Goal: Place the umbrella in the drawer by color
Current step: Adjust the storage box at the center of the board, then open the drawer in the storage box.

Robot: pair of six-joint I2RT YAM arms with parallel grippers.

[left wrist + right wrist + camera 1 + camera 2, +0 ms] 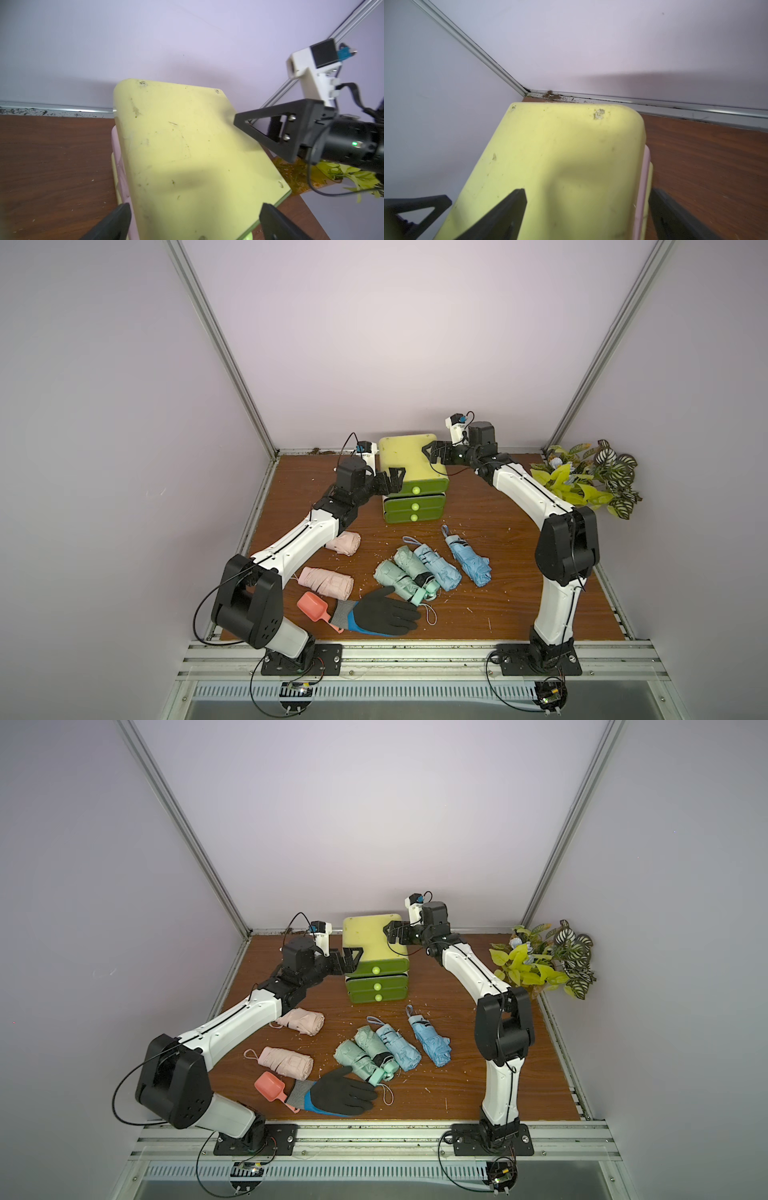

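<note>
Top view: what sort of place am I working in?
Probably a lab robot cell: plain walls in aluminium framing, arms bolted to a metal rail, umbrellas and drawer unit staged on a tabletop.

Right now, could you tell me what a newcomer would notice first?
The left gripper and right gripper stand open at the top of the green drawer chest at the back of the table. In front lie pink umbrellas, mint umbrellas and blue umbrellas, beside a black glove.
</note>
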